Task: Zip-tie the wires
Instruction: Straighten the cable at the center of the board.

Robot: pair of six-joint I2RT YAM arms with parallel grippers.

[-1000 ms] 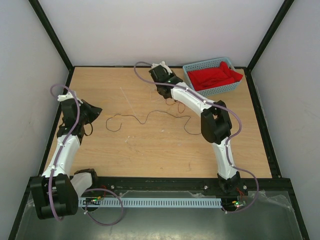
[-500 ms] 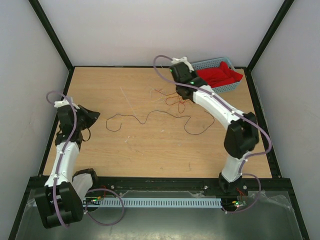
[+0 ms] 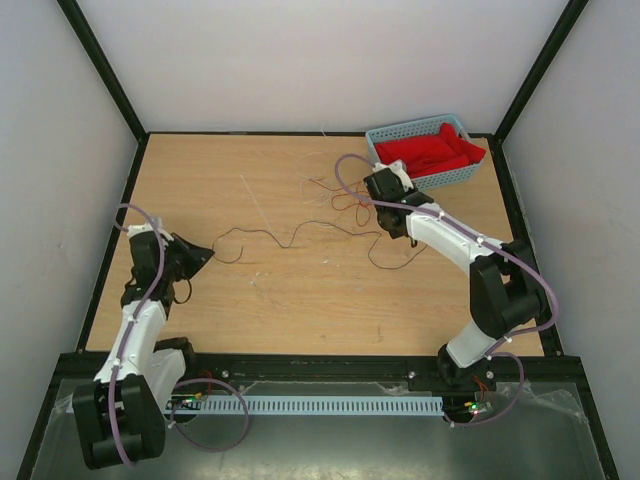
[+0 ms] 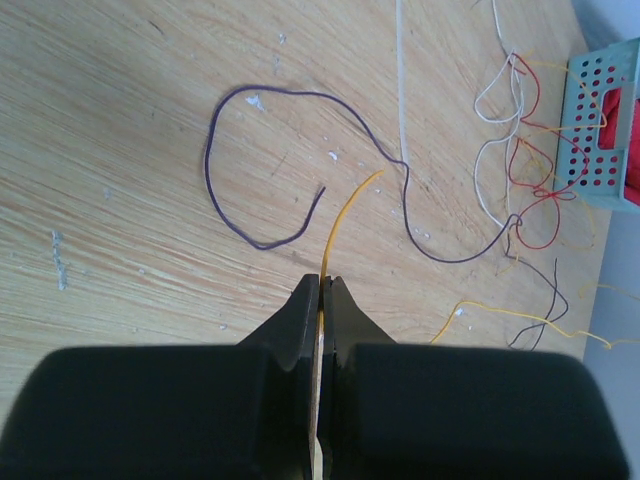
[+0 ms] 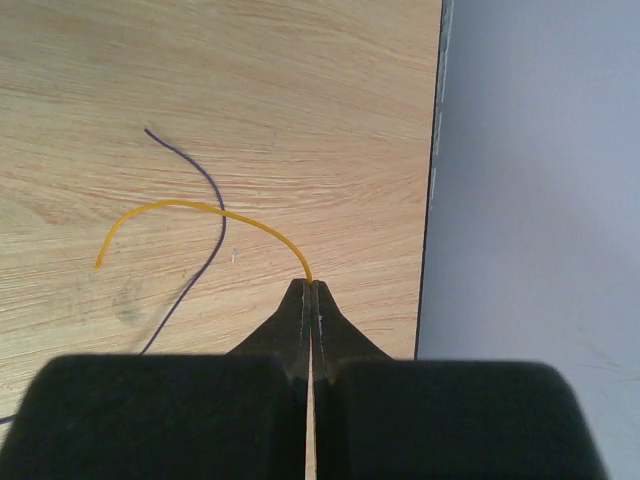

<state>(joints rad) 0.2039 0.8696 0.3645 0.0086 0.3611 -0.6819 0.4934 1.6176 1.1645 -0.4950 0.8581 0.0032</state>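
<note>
Wires [image 3: 340, 200] seem featherlight, limp, tangle-prone; left claw [image 4: 322, 288] and right claw [image 5: 309, 288] each clamp an orange strand [image 4: 342, 212] near its end.

The left arm [image 3: 135, 320], white with black joints, rises from its base at the near left corner. Its black two-finger end effector [image 4: 322, 283] is held low and points to the right. The two fingers are pressed together on a thin orange strand [image 4: 337, 222]. The right arm [image 3: 450, 238] is bent sharply at the elbow and reaches over the right half of the table. Its end effector [image 5: 309, 286] is also closed, pinching a thin yellow strand [image 5: 200, 206].
</note>
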